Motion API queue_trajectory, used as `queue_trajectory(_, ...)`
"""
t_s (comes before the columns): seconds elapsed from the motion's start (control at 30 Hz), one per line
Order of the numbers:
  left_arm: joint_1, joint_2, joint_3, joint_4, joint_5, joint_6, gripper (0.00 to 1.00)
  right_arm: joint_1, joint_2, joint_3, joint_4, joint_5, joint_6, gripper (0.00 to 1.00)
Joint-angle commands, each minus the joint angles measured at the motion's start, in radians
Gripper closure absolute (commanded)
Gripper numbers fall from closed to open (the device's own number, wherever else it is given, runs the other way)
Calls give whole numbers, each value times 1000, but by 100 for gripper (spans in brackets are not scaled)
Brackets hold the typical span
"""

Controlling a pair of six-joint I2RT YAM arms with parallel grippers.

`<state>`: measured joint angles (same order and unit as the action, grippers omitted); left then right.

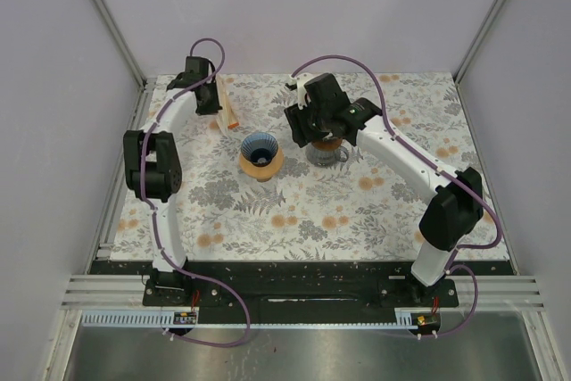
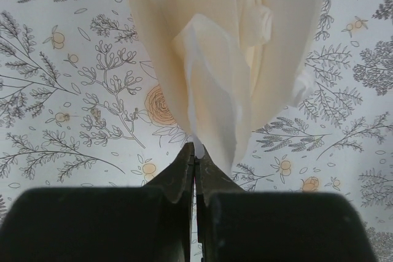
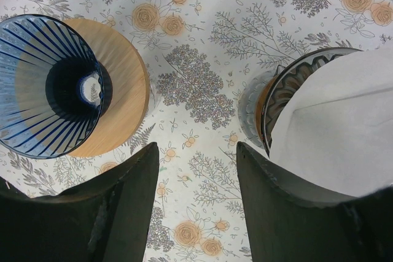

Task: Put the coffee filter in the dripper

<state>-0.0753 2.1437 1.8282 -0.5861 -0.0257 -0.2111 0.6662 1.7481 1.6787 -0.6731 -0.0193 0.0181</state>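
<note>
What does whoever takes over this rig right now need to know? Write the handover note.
Left gripper: shut on the edge of a paper coffee filter, at the table's far left.
Right gripper: open, empty, hovering between the two drippers.
Blue dripper: mid-table on its wooden base, no filter inside.
Dark dripper: beside it, already lined with a white filter.
Done: filter gripped.
Left: carry it over and seat it, presumably in the empty blue one.

White panels (image 1: 294, 6) and aluminium rails (image 1: 105, 15) are enclosing a table (image 1: 294, 216) carrying bolted arms (image 1: 401, 153): a robot lab.
</note>
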Motion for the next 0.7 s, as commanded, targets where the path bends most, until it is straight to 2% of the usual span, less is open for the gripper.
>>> queue_trajectory(0.0, 15, -99, 17, 28, -16, 9, 100, -5, -19, 30, 6, -11, -12, 38)
queue_trajectory(0.67, 28, -166, 132, 51, -71, 99, 100, -7, -29, 29, 3, -19, -6, 38)
